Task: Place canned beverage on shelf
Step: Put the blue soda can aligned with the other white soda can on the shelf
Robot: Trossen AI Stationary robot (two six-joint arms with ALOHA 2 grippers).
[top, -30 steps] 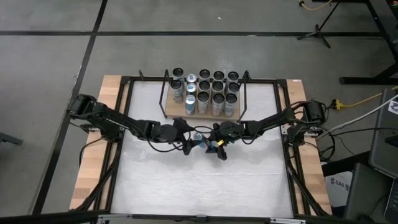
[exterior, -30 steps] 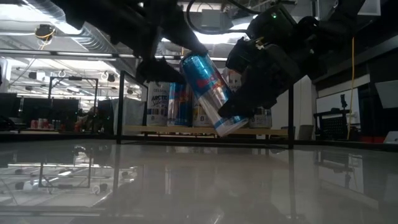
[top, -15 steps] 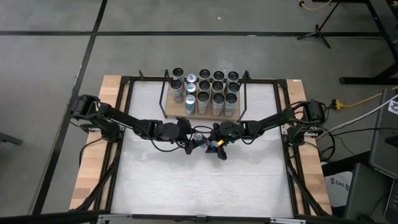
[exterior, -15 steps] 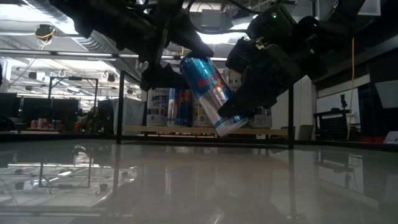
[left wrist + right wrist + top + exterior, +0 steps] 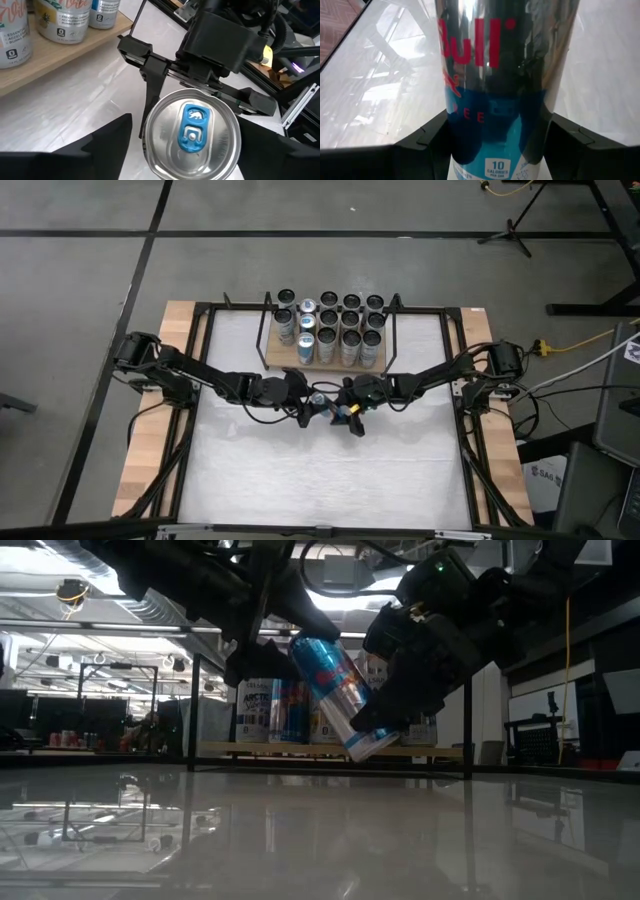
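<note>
- The right gripper (image 5: 385,700) has its jaws clamped on the lower part of a blue and silver can (image 5: 338,692), holding it tilted in the air above the white worktop (image 5: 320,470), just in front of the shelf (image 5: 325,363).
- The left gripper (image 5: 308,406) sits at the can's top end, its jaws apart on either side of the lid and not clearly touching it.
- The shelf carries many upright cans (image 5: 340,320).
</note>
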